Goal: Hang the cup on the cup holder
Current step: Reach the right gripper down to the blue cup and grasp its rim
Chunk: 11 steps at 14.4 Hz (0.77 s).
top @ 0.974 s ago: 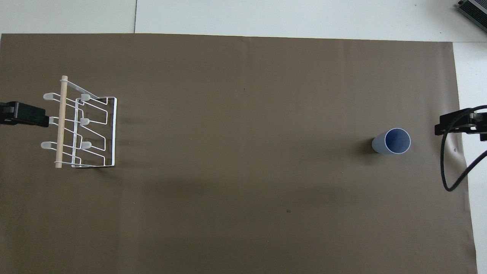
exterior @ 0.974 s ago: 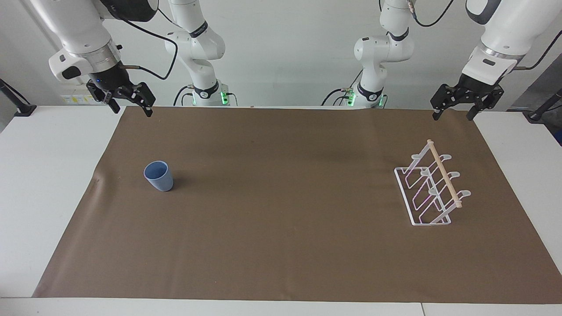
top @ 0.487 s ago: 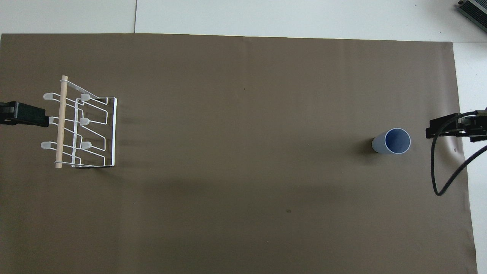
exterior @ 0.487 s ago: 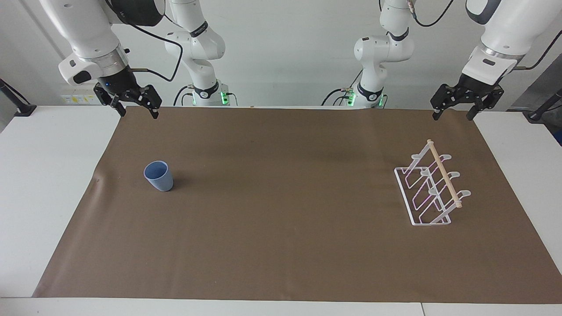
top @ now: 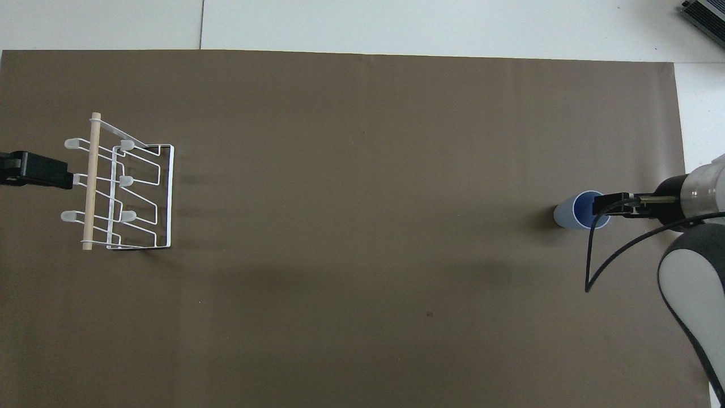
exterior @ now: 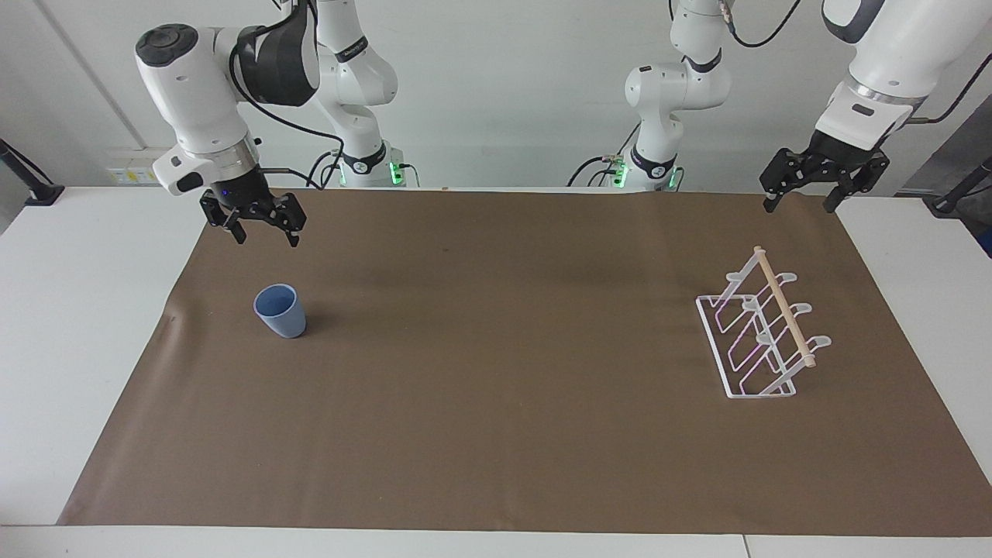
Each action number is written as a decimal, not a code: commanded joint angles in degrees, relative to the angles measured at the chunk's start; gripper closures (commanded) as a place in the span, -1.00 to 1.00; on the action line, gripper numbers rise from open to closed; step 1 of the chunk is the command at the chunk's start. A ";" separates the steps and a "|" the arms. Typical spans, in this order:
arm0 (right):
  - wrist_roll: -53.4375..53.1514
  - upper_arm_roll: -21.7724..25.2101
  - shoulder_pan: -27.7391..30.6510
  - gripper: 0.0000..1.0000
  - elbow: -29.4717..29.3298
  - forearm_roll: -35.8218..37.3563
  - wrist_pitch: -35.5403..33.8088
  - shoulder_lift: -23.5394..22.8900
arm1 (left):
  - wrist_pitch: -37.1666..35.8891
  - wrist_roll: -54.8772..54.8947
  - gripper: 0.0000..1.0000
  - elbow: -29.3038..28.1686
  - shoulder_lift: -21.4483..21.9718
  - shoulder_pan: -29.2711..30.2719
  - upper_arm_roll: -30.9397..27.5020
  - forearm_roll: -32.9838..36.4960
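Blue cup (exterior: 280, 310) upright, mouth up, near the surface's (exterior: 93, 310) right-arm edge. Right tool (exterior: 260, 228) open, above it for pickup. Left tool (exterior: 802, 194) open, waiting above wire cup holder (exterior: 763, 335).

Right tool (exterior: 263, 235) swung inward and lower, nearing the cup (exterior: 280, 311)
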<state>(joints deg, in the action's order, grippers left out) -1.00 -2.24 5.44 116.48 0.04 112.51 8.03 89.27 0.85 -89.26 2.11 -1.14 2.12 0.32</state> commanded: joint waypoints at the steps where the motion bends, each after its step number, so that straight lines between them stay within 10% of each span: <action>1: 1.62 0.22 0.01 -1.00 4.71 -1.62 4.19 1.29 | 0.64 0.20 -1.00 -1.97 1.59 0.61 0.34 -0.06; 11: 6.01 0.22 0.09 -1.00 10.25 -1.62 16.94 -6.71 | 0.64 0.20 -1.00 -1.97 1.59 0.61 0.34 -0.06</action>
<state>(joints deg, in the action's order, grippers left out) 2.08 -2.23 5.44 125.69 0.04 126.85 2.25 89.27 0.85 -89.26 2.11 -1.14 2.12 0.32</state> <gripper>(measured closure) 0.000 0.000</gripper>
